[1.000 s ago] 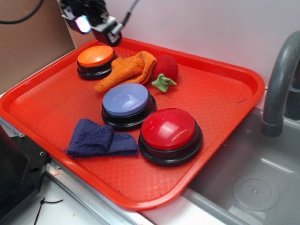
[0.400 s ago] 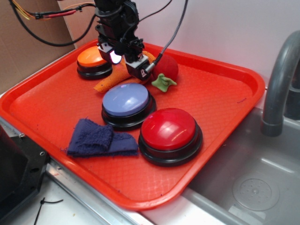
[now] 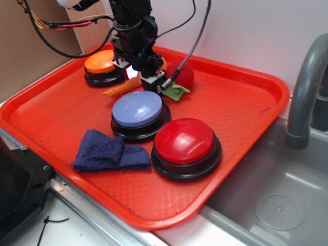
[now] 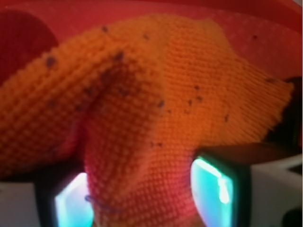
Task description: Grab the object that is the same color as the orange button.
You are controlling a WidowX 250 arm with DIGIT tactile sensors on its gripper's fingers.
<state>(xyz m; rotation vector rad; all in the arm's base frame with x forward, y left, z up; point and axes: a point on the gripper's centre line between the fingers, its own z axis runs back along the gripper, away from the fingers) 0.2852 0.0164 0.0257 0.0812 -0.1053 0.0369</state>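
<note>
The object, an orange knitted cloth (image 3: 119, 90) (image 4: 165, 94), lies on the red tray (image 3: 246, 102) between the orange button (image 3: 102, 62) and a red ball (image 3: 182, 73). My gripper (image 3: 146, 82) (image 4: 142, 189) is down on the cloth and hides most of it in the exterior view. In the wrist view a fold of the cloth fills the gap between the two lit fingers (image 4: 210, 184), which stand well apart. The jaws are open around the cloth. The orange button, glossy on a black base, sits just left of the gripper.
A lavender-topped button (image 3: 137, 108) and a red-topped button (image 3: 184, 141) stand in front of the gripper. A dark blue terry cloth (image 3: 105, 151) lies at the front left. The ball's green leaf (image 3: 177, 91) touches the gripper's right side. A grey faucet (image 3: 307, 92) and sink (image 3: 277, 205) are on the right.
The gripper came down from above the tray's back left corner onto the orange cloth, covering most of it. The ball's green leaf shifted slightly.
</note>
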